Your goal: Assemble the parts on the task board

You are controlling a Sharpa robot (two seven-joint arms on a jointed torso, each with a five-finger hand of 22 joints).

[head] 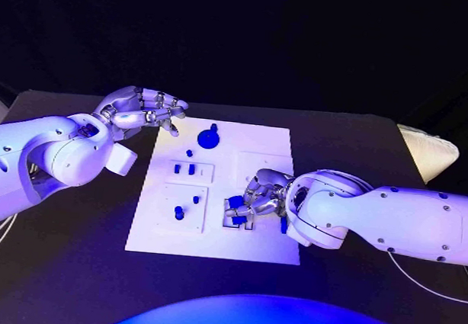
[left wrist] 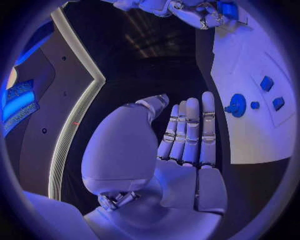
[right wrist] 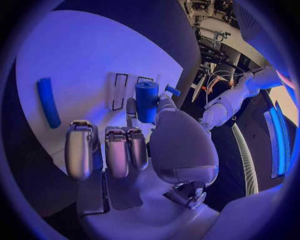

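Centrally, white task board (head: 260, 241) bearing blue parts (head: 208, 138), right robot hand (head: 250, 203) pinching one.

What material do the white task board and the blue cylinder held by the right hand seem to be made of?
White flat task board: probably matte plastic, as it looks even with no glare. Blue cylinder part held by the right hand: likely smooth plastic, uniform in colour with a soft sheen. Neither is certain.

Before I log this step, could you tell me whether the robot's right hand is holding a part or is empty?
Holding: in the right wrist view the right hand pinches a blue cylindrical part above the white task board.
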